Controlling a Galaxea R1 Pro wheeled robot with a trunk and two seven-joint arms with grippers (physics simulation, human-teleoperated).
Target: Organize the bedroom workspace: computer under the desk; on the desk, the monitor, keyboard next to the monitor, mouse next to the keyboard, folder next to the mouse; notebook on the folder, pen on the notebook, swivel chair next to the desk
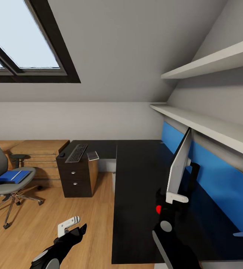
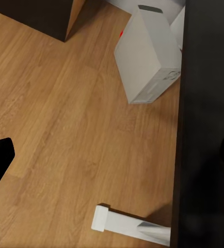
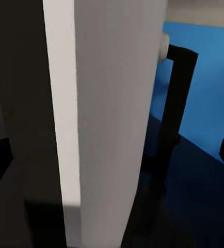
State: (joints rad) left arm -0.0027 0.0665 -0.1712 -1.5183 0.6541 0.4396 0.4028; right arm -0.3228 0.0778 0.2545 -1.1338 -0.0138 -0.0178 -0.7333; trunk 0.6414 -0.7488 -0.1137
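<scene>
The white monitor stands edge-on on the black desk, its black stand towards the blue wall panel. My right gripper is open and straddles the monitor's near side edge, with a gap beside the panel. The left gripper hangs open over the floor beside the desk. The white computer tower sits on the floor at the desk's edge. A keyboard, mouse and notebook lie on the desk's far left end. A blue folder rests on the swivel chair.
A dark drawer cabinet stands under the desk's far left end. Two white shelves run along the sloped right wall above the blue panel. A white desk foot lies on the wood floor. A wooden chest of drawers sits behind the chair.
</scene>
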